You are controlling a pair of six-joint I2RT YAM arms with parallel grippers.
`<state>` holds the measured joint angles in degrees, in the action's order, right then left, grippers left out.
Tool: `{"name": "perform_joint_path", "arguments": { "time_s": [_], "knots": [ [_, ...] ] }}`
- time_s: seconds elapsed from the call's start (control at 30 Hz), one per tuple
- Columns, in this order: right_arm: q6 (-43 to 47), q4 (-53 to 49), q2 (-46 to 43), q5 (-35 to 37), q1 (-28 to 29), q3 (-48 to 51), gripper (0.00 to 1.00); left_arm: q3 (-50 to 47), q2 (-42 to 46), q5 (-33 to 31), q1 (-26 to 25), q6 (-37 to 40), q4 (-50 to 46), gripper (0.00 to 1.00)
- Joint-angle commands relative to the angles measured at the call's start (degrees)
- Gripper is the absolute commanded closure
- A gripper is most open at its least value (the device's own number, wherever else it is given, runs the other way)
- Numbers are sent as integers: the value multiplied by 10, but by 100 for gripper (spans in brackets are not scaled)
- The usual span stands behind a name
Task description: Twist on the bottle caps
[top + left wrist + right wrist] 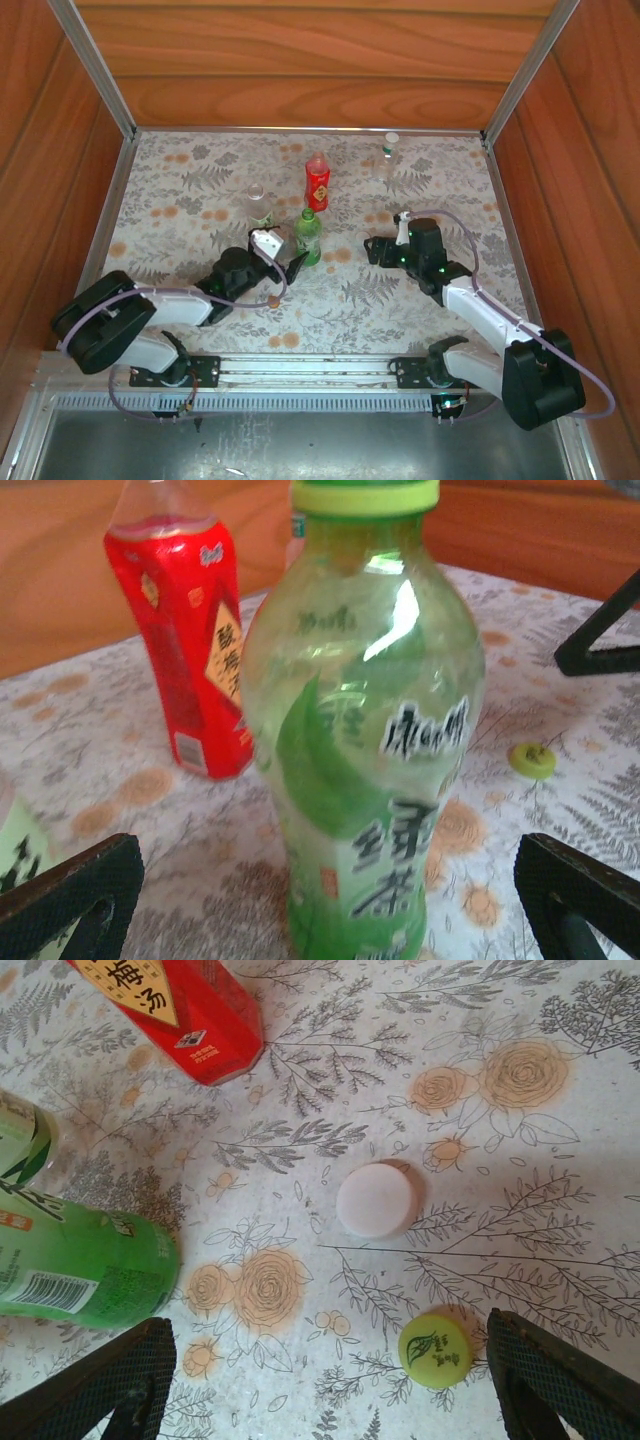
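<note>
Left claw [283, 256] open, fingers either side of green bottle [360, 740]. Right claw [340, 1385] open over white cap [375, 1200], yellow-green cap [436, 1351], beside bottle.

Tight among the green bottle [308, 238], red bottle [317, 182] and clear bottle [258, 208] clustered mid-table [355, 300]. Opens up right of them, dotted with a flat white cap [375, 1200] and yellow-green cap [436, 1351]. Hemmed by wooden walls [300, 60] left, right and far.
</note>
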<state>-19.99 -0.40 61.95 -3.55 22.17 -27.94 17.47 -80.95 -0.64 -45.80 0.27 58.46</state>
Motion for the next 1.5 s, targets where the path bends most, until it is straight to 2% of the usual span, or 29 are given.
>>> {"name": "perform_joint_path", "arguments": {
  "time_s": [0.0,0.1,0.3,0.43,0.5,0.83,1.07,1.3,1.47],
  "knots": [
    [6,0,-11,29,5,-6,15,23,-39,37,4,8,69,0],
    [6,-6,-13,34,6,-6,15,35,-67,51,5,11,95,0],
    [2,-4,-17,33,7,-1,16,57,-121,34,9,8,157,1],
    [5,-5,-17,33,7,-1,17,70,-171,42,11,-3,228,8],
    [6,-7,-18,34,7,-2,17,77,-182,55,11,-1,227,12],
    [8,-6,-16,36,7,3,18,79,-185,60,12,-5,228,25],
    [9,-42,-13,42,7,-19,19,76,-183,72,12,-3,228,41],
    [43,-120,44,97,50,-62,20,64,-162,113,12,-2,228,41],
    [29,-152,85,138,75,-78,29,40,-136,147,13,-16,226,41]
  ]
}}
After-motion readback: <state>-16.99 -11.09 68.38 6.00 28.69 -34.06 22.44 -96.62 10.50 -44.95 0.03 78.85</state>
